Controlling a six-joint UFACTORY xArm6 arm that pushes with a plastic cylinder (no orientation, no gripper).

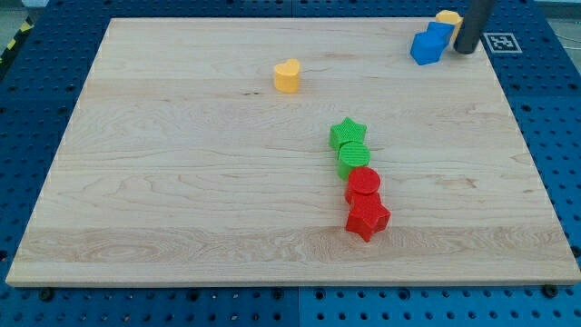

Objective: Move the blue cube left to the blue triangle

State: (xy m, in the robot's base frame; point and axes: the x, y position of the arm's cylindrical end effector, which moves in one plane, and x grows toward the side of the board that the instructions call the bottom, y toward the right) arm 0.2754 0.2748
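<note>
Sitting near the board's [182, 182] top right corner, the blue cube [425, 47] has its faces turned a little off the board's edges; being squat, it shows no long axis I can make out. Touching it at about 1 o'clock is the second blue block [441, 33], which I take for the blue triangle, though its shape is hard to tell from here. At that block's 1 o'clock, at the board's far edge, lies a yellow block [448, 16], partly hidden. My tip [465, 50] stands on the wood just beside the cube at its 3 o'clock, not clearly touching it; it is a bare rod, so it grasps nothing.

Counted: two blue, two yellow, two green, two red. The other yellow one, a heart [287, 76], sits well apart at the cube's 9 o'clock. Toward 7 o'clock a chain runs down the board: green star [348, 133], green cylinder [352, 158], red cylinder [364, 184], red star [367, 219], each touching the next.
</note>
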